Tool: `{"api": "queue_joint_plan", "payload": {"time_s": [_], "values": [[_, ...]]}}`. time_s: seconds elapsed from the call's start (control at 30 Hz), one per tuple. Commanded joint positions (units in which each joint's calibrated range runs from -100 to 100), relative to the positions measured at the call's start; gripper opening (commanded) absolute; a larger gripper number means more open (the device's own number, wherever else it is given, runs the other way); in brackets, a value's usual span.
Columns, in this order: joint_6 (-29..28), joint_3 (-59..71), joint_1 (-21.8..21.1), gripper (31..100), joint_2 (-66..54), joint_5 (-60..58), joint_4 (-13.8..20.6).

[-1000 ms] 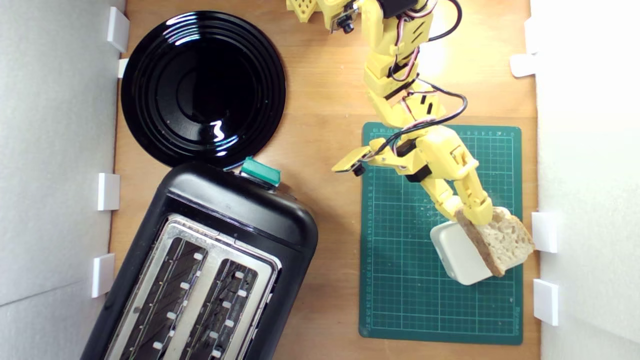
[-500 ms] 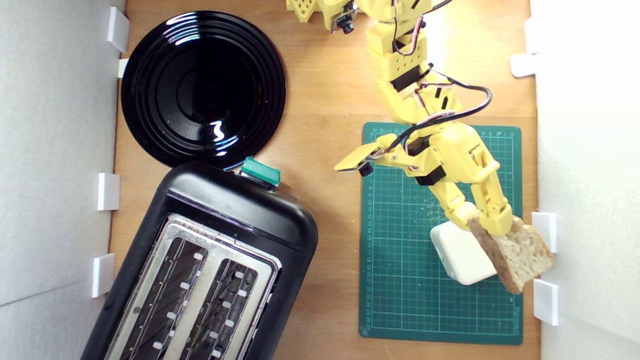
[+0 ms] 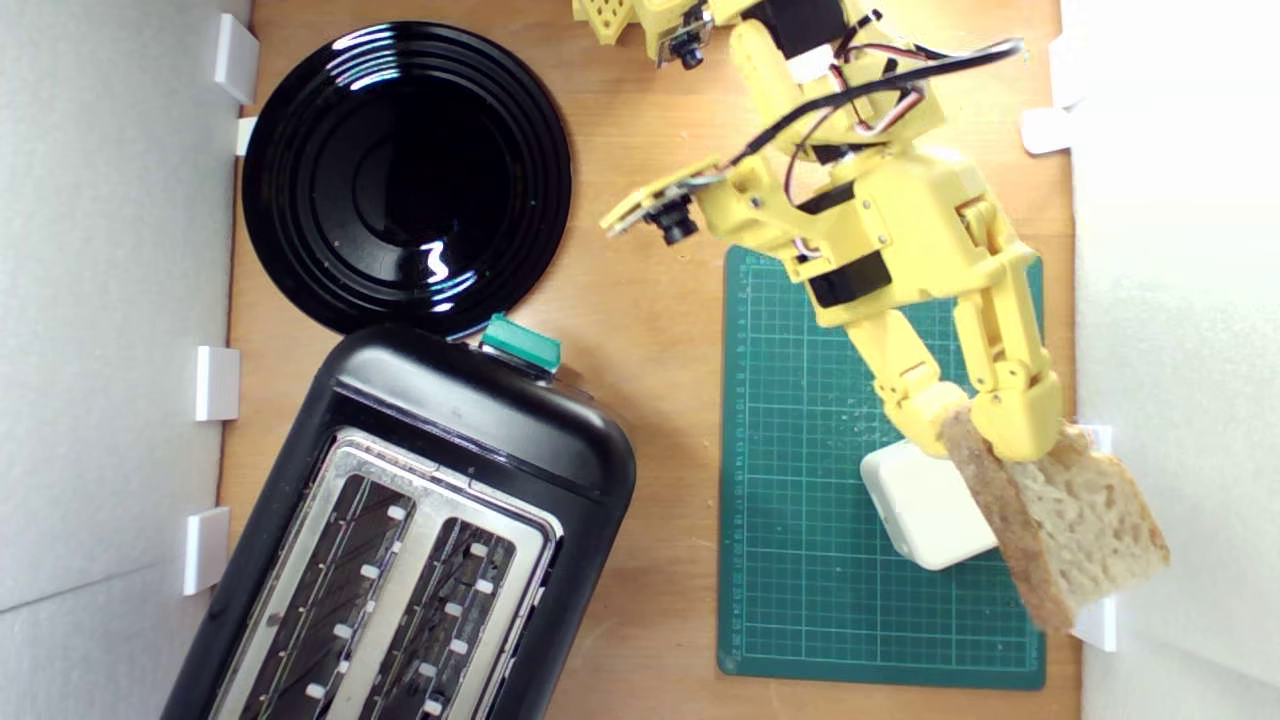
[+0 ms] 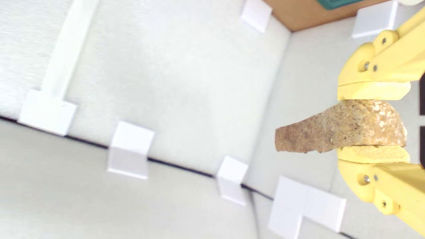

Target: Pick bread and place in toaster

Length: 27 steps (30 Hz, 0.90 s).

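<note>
My yellow gripper (image 3: 985,432) is shut on the bread (image 3: 1070,525), a holey light brown slice with a darker crust, held in the air over the green mat's right edge in the exterior view. In the wrist view the bread (image 4: 338,127) shows edge-on, pinched between both yellow fingers of the gripper (image 4: 373,126). The black toaster (image 3: 410,530) with a silver top plate, two open slots and a teal lever knob (image 3: 520,343) stands at the exterior view's lower left, far from the gripper.
A rounded white block (image 3: 925,505) lies on the green cutting mat (image 3: 800,470), just below the gripper. A round black plate (image 3: 405,170) sits at the upper left of the exterior view. White walls (image 3: 1170,300) with small white brackets enclose the wooden table.
The gripper has lifted the bread up off the white block and carried it toward the exterior view's right wall; the arm has risen closer to the camera.
</note>
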Motion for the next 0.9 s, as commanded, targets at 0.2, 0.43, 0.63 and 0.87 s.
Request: {"api": "queue_joint_plan", "payload": {"time_s": [0.2,0.43,0.63,0.87], "values": [[7.02,-20.78,4.28,53.6,-11.5,20.84,0.09],[11.46,-40.48,7.51,53.6,-9.17,37.82,0.09],[16.59,-64.17,11.7,53.6,-2.69,54.12,0.99],[26.95,-71.43,19.68,53.6,0.23,60.26,1.09]]}}
